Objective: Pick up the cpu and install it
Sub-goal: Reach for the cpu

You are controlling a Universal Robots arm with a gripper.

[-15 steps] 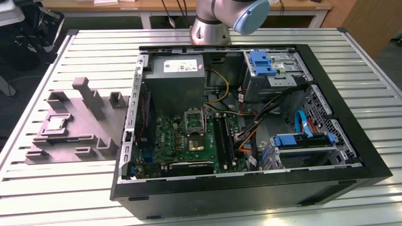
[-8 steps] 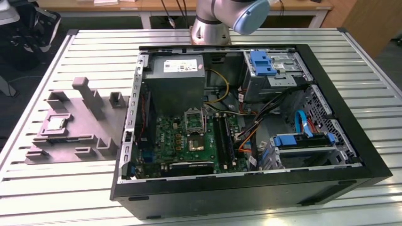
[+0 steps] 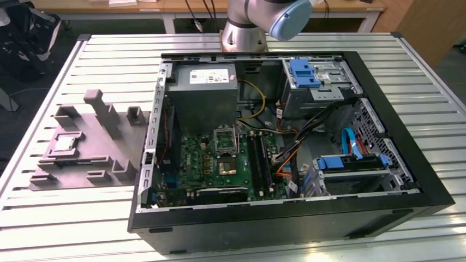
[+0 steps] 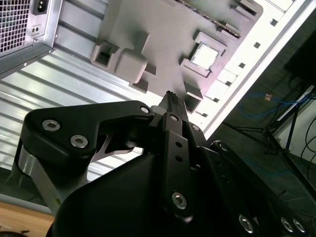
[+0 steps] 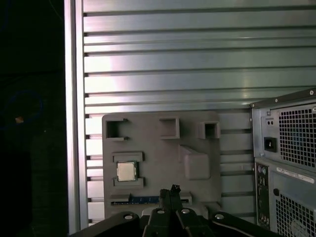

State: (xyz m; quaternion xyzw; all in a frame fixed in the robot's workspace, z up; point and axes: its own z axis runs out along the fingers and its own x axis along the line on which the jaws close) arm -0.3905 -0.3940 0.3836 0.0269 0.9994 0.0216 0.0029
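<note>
The cpu (image 3: pixel 64 143) is a small silvery square lying in a recess of the grey moulded tray (image 3: pixel 95 161), on the exterior view's left beside the open computer case. Both wrist views look down on it from high above: the cpu (image 5: pixel 126 171) (image 4: pixel 205 55) sits in its pocket of the tray (image 5: pixel 158 153) (image 4: pixel 163 29). My gripper (image 5: pixel 173 190) (image 4: pixel 170 96) hangs well above the tray with its two black fingers pressed together and nothing between them. The metal-framed socket (image 3: pixel 227 165) sits on the green motherboard inside the case.
The open black computer case (image 3: pixel 407 164) fills the middle of the slatted aluminium table (image 3: pixel 109 49), with a grey power supply (image 3: pixel 207 90), cables and blue drive brackets (image 3: pixel 304 73) inside. Its rear panel (image 5: pixel 286 148) stands beside the tray. The table edge (image 5: pixel 74 123) runs just past the tray.
</note>
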